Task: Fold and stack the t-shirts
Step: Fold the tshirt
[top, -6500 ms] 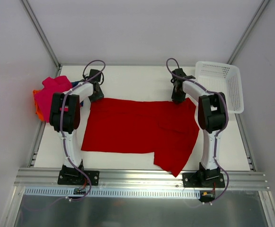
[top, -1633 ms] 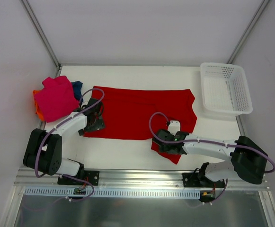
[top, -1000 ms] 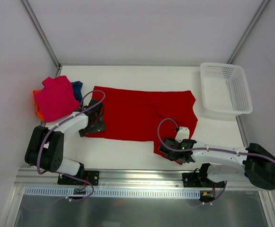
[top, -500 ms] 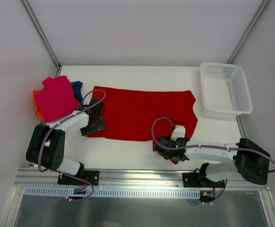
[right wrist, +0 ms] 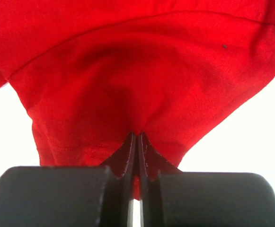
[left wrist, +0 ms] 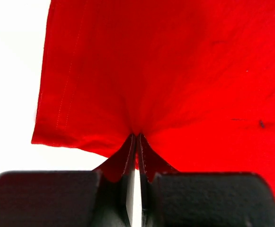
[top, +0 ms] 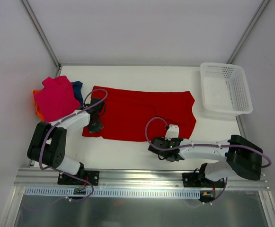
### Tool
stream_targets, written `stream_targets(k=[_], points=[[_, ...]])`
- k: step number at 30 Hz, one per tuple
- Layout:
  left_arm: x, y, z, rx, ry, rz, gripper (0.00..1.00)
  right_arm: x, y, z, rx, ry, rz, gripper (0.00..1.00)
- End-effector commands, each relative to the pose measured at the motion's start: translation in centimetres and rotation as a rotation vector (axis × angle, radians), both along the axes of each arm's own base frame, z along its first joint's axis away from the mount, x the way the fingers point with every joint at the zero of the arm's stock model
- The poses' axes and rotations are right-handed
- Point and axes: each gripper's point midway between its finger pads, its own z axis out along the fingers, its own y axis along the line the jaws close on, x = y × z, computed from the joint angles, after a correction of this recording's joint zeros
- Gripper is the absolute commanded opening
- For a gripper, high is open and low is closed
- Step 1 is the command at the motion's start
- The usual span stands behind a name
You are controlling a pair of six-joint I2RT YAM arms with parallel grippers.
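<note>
**Progress: first shirt gripped, already folded in half**

Mid-table the bright red cloth t-shirt (top: 142,111) lies folded in half lengthwise. The magenta-pink t-shirt (top: 56,97), orange t-shirt (top: 37,111) and dark blue t-shirt (top: 77,88) wait heaped at the left. The left gripper (left wrist: 137,137) pinches the red shirt's near-left hem and the right gripper (right wrist: 137,135) pinches its near sleeve. A second ago both jaws stood spread.

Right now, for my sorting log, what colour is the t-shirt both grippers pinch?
The t-shirt is bright red; left wrist view.
</note>
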Motion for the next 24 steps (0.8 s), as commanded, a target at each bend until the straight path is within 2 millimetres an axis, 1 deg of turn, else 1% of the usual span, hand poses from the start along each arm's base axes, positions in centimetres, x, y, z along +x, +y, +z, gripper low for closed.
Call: stream_targets(k=[1, 5, 6, 8, 9, 11, 12, 13, 14, 15, 18, 24], points=[[-1.5, 0.6, -0.6, 0.034, 0.066, -0.008, 0.00, -2.8, -2.9, -1.3, -0.127, 0.123, -0.006, 0.00], [-1.4, 0.9, 0.0, 0.042, 0.039, -0.010, 0.00, -2.4, -2.8, 0.3, -0.143, 0.091, -0.001, 0.00], [-1.4, 0.9, 0.3, 0.043, 0.029, -0.006, 0.14, -2.3, -2.5, 0.7, -0.138, 0.084, 0.003, 0.00], [-1.3, 1.0, 0.6, 0.044, 0.021, -0.005, 0.34, -2.2, -2.7, 1.0, -0.153, 0.082, 0.004, 0.00], [-1.4, 1.0, 0.7, 0.047, 0.025, -0.006, 0.56, -2.3, -2.8, 1.0, -0.160, 0.083, 0.004, 0.01], [-1.4, 1.1, 0.7, 0.059, 0.025, -0.006, 0.73, -2.3, -3.1, 1.4, -0.177, 0.084, 0.003, 0.00], [-1.5, 1.2, 0.7, 0.064, 0.026, -0.006, 0.74, -2.3, -3.3, 1.4, -0.184, 0.083, 0.001, 0.00], [-1.6, 1.2, 0.8, 0.069, 0.030, -0.006, 0.79, -2.3, -3.4, 1.5, -0.185, 0.080, 0.002, 0.00], [-1.7, 1.2, 0.8, 0.078, 0.031, -0.005, 0.80, -2.3, -3.5, 1.4, -0.185, 0.081, -0.002, 0.00], [-1.7, 1.3, 1.0, 0.087, 0.024, -0.002, 0.84, -2.3, -3.5, 1.3, -0.184, 0.080, -0.001, 0.00], [-1.8, 1.9, 1.6, 0.123, 0.010, 0.011, 0.86, -2.3, -3.4, 1.2, -0.173, 0.078, 0.003, 0.00], [-2.4, 2.1, 1.2, 0.151, 0.050, 0.021, 0.85, -2.4, -3.6, 0.8, -0.160, 0.076, 0.007, 0.01]])
